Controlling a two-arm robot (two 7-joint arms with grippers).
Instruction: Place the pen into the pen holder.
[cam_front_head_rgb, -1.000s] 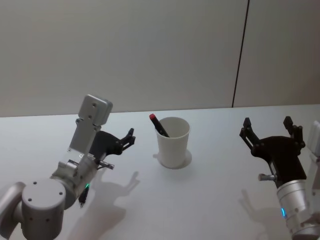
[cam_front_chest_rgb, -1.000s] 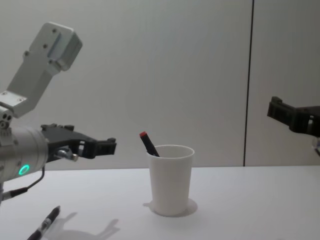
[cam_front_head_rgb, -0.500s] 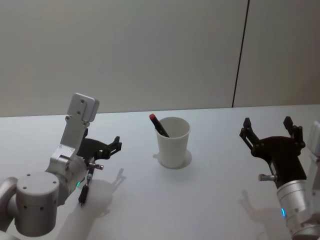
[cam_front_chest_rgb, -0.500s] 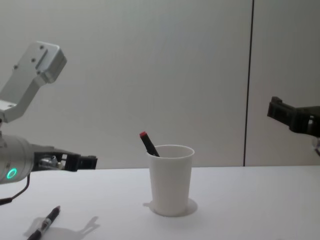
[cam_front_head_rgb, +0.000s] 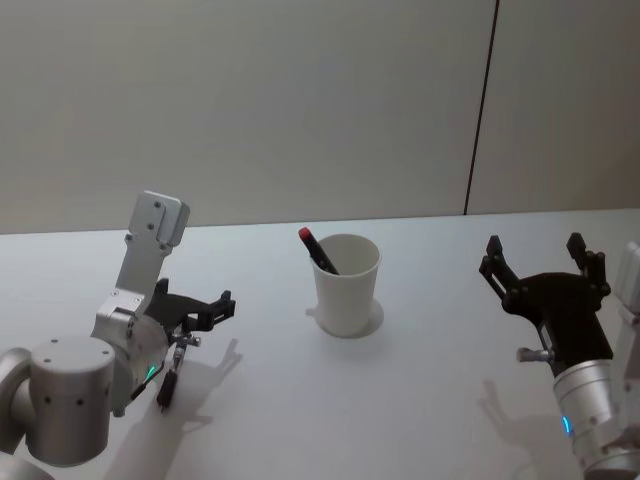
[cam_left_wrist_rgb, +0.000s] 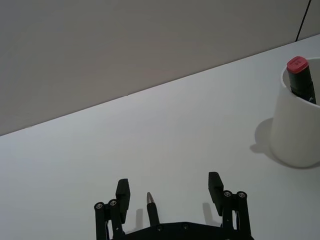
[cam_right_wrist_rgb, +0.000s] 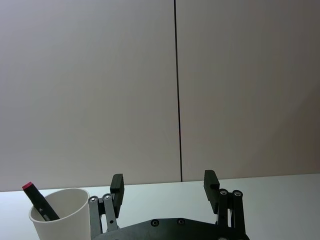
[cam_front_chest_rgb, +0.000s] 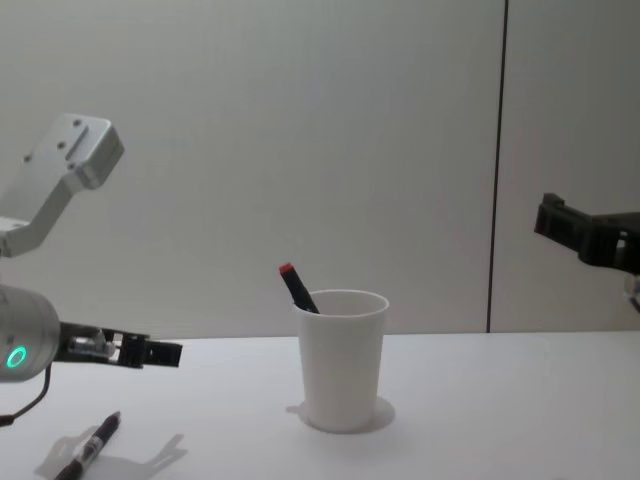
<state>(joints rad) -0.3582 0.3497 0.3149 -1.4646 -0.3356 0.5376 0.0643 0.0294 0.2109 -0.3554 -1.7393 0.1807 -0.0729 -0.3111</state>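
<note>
The left claw (cam_left_wrist_rgb: 169, 186) hangs wide open, empty, over the pen (cam_left_wrist_rgb: 152, 212), apparently not touching; the right claw (cam_front_head_rgb: 534, 250), beyond the cup (cam_front_head_rgb: 346, 285), is open, empty.

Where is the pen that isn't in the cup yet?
Start at the white paper cup in the middle of the white table, then look toward the robot's left, below its open left gripper. The slim black pen lies flat on the tabletop there, unlike the black red-capped marker that stands leaning inside the cup.
</note>
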